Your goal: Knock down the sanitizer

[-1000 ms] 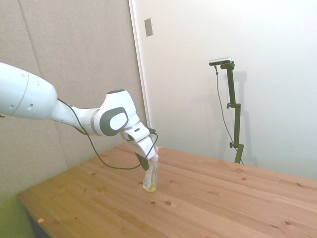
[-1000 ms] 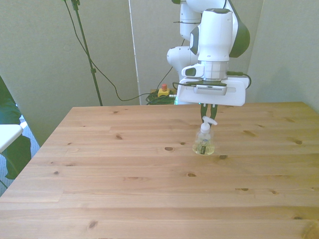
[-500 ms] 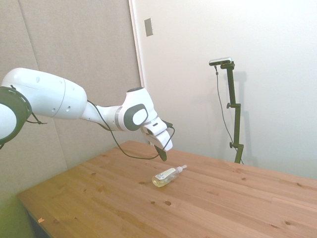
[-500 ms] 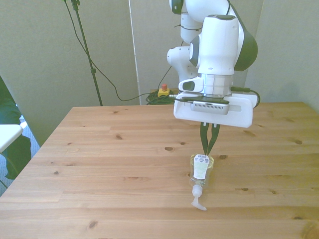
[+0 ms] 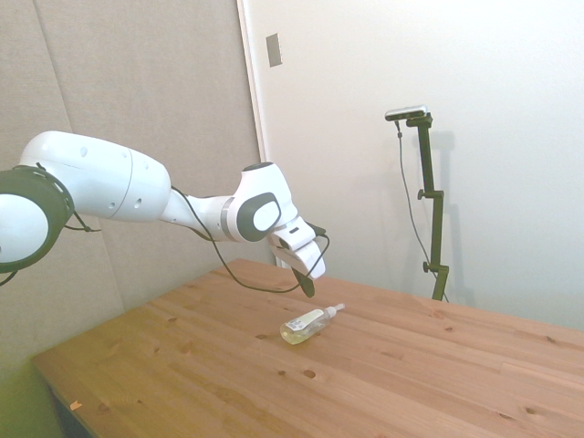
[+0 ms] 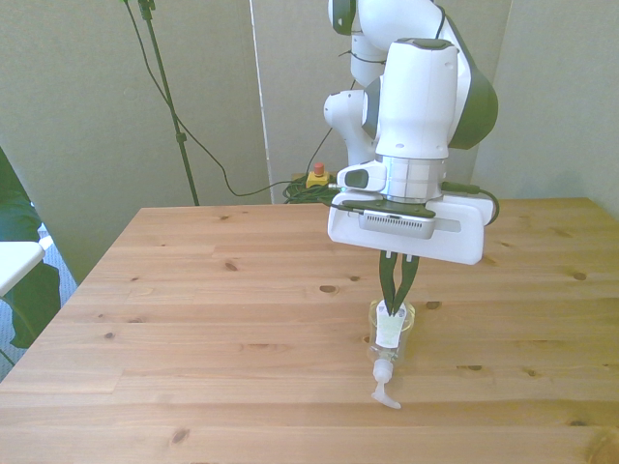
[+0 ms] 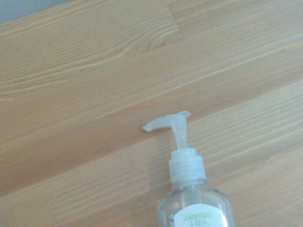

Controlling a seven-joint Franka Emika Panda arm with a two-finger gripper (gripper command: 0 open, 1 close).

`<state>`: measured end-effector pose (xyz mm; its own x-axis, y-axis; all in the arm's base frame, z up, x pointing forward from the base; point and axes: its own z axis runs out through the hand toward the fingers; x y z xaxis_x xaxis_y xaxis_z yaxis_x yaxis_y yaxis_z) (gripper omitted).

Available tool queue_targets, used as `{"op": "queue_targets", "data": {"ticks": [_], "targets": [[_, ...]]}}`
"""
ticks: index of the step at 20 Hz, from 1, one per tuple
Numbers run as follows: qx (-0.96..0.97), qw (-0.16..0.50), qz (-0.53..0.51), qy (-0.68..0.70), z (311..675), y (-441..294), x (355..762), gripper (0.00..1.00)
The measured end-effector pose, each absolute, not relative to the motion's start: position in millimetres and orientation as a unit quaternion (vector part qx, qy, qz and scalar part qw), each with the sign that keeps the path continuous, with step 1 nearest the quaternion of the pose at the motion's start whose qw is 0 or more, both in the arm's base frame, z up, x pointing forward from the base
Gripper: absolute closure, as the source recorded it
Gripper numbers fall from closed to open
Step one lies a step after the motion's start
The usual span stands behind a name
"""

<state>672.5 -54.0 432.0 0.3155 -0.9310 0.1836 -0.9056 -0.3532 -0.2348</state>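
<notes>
The sanitizer (image 5: 307, 325) lies flat on its side on the wooden table (image 5: 411, 383), a slim clear bottle with a white label and a white pump nozzle. In the front view the sanitizer (image 6: 390, 340) points its nozzle toward the table's near edge. The wrist view shows the sanitizer (image 7: 189, 189) close up, pump head resting on the planks. My gripper (image 5: 309, 290) hangs just above the bottle's base end, not touching it. The gripper (image 6: 397, 307) has its two dark fingers pressed together at the tips, shut on nothing.
Cables and a red-and-yellow button box (image 6: 316, 178) lie on the floor behind the table. A dark and white object stands at the front view's left edge. Bare wood surrounds the bottle on all sides.
One second ago the sanitizer stood upright under the gripper; it toppled onto its side. Since half a second ago the gripper has drifted slightly forward over the fallen bottle.
</notes>
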Motion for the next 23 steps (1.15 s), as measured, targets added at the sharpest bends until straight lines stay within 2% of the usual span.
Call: {"op": "queue_targets", "data": {"ticks": [9, 23], "targets": [[-0.821, 0.042, -0.130, 0.555, 439.0, -41.0, 629.9, 0.00], [-0.846, 0.030, -0.087, 0.524, 415.9, -2.0, 558.5, 0.00]]}}
